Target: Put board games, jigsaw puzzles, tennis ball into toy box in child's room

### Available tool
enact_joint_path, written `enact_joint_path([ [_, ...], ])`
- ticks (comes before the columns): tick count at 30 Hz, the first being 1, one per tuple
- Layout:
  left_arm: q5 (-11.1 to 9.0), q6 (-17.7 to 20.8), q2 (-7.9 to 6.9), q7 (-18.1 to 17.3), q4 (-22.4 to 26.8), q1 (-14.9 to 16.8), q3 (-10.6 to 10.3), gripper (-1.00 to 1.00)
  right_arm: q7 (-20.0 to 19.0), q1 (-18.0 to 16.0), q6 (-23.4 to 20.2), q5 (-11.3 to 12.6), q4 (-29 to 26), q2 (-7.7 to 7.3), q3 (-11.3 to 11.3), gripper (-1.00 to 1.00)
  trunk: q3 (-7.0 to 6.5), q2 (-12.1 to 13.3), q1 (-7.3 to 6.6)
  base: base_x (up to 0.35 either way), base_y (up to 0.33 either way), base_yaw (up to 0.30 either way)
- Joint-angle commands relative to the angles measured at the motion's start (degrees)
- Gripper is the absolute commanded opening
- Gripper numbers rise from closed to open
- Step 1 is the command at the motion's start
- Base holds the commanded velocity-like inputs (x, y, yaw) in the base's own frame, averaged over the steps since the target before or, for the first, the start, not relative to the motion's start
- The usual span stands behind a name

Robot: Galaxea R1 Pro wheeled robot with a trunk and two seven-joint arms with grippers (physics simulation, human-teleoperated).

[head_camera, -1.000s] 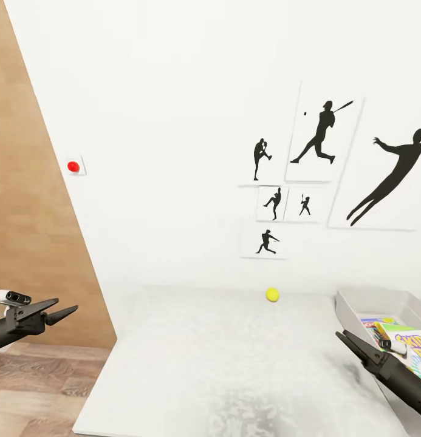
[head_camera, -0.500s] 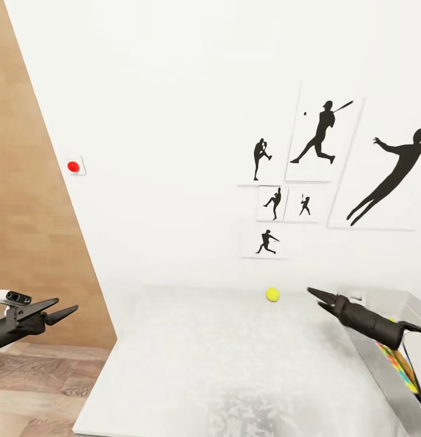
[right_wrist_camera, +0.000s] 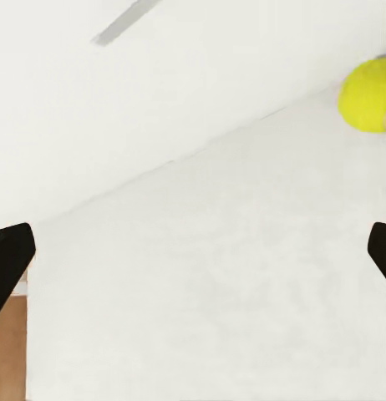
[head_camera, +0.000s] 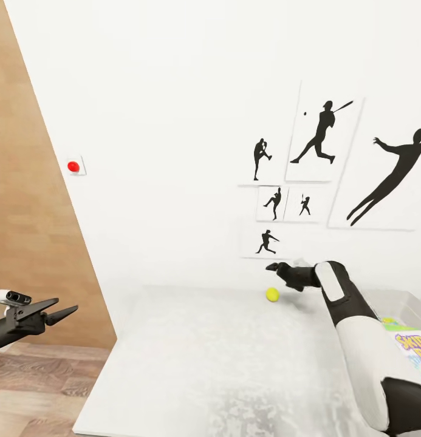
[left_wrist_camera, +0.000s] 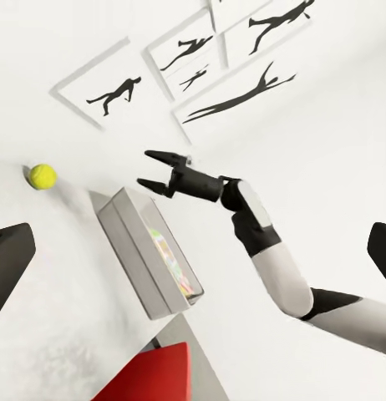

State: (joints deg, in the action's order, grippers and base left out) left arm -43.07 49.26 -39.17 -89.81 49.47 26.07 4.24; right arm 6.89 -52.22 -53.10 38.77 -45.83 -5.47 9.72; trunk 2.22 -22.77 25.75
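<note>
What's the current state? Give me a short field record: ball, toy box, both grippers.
tennis ball: on the table near the wall, not held
toy box: at the table's right side, colourful game boxes inside
right gripper: open, empty, above the table just over the ball, apart from it
left gripper: open, empty, off the table's left edge
ball in box: not yet

The tennis ball (head_camera: 272, 294) lies on the table (head_camera: 204, 364), left of the toy box (head_camera: 410, 300).
</note>
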Motion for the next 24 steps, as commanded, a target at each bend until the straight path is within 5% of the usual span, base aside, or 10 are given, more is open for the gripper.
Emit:
enact_joint_path([
  [1,0.0,0.7,0.0,-0.2,0.0,0.0,-0.1,1.0,1.4,-2.7,2.6,0.0,5.5,0.3,-0.4,1.0,0.14,-0.2,0.03,0.0,0.0,0.0],
  [6,0.0,0.7,0.05,-0.2,0.0,0.0,-0.1,1.0,2.4,-9.6,11.0,-5.1,19.1,0.84,-3.7,1.0,0.14,-0.2,0.03,0.0,0.0,0.0],
  [9,0.0,0.7,0.05,-0.2,0.0,0.0,-0.1,1.0,2.2,-11.3,13.9,-8.3,22.1,1.26,-5.4,1.0,0.14,-0.2,0.03,0.0,0.0,0.0],
  [24,-0.1,0.7,0.06,-0.2,0.0,0.0,-0.1,1.0,2.0,-12.7,15.7,-10.3,22.9,1.51,-6.7,1.0,0.35,-0.2,0.03,0.0,0.0,0.0],
])
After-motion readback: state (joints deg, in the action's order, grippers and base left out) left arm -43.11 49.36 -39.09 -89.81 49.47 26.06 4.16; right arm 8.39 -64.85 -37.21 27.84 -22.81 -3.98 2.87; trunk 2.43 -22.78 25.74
